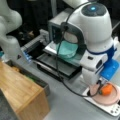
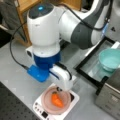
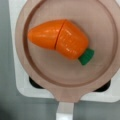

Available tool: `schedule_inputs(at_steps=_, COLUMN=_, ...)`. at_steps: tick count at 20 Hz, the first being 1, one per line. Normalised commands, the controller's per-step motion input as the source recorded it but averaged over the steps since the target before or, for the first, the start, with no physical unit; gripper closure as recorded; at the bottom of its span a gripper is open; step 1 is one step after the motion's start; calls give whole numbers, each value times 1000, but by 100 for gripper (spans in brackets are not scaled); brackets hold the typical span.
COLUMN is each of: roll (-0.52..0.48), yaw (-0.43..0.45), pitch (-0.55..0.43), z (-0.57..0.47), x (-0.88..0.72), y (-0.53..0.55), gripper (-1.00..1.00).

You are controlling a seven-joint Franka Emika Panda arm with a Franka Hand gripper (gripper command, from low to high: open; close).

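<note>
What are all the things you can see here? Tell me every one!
carrot: one, orange with a green stub, lying in the pink pan.
pan: one, pink, on the white cooker.
cooker: one, white, on the grey table.
bowl: one, teal, on the open oven door.
oven door: one, open, glass with a black frame, at a front view's right.
wooden shelf: one, brown, at a front view's bottom left.
table: one, grey.
gripper: one, white, just above the carrot.
</note>
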Motion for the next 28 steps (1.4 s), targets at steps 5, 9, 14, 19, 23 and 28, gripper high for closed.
schedule_inputs(at_steps=5, roll=-233, yaw=161, pitch=126, z=125, x=280, y=35, gripper=-100)
schedule_inputs(at_steps=9, roll=-233, yaw=161, pitch=126, z=125, x=280, y=35, gripper=-100)
schedule_inputs(at_steps=14, roll=-233, yaw=161, pitch=126, z=125, x=279, y=35, gripper=-100)
schedule_inputs(at_steps=19, roll=-233, yaw=161, pitch=126, z=125, x=279, y=34, gripper=-100)
schedule_inputs(at_steps=23, roll=-233, yaw=161, pitch=126, z=125, x=279, y=34, gripper=-100)
schedule_inputs(at_steps=28, roll=-235, yaw=-391, pitch=329, z=164, x=326, y=20, gripper=-100)
